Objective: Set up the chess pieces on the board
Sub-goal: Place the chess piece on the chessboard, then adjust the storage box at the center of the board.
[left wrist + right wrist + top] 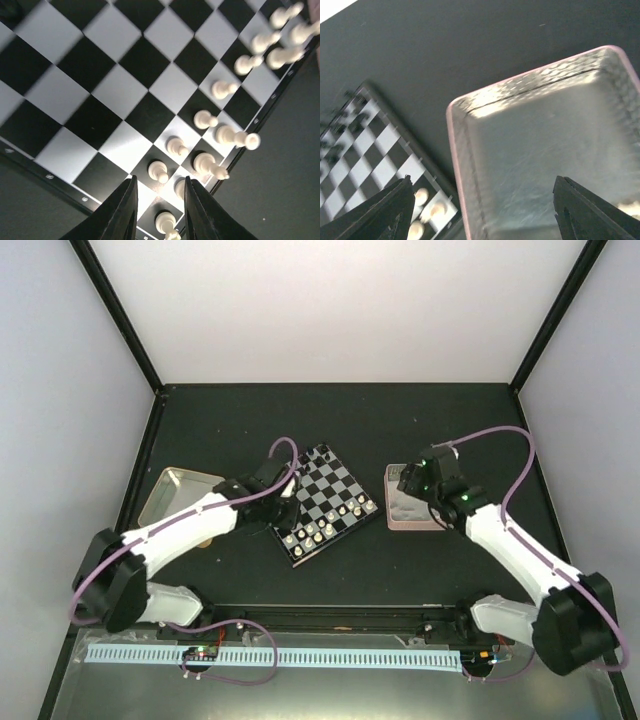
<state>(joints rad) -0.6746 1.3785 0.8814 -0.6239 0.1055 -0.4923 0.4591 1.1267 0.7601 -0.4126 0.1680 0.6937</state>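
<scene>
Above the left side of the board (335,490) our left claw (160,185) stands parted, gripping nothing. The chess pieces (204,119) look light, hard, tippy; we'd pinch each at the waist. Beyond, our right claw (482,182) gapes empty over the pink tray (454,150).

One board (325,485), one pink tray (410,526), one metal tin (165,492) (chessmen (204,119) too blurred to count)

Left gripper (160,200) nose-down, jaws narrowly apart; right gripper (482,187) nose-down, jaws wide apart, nothing between.
</scene>
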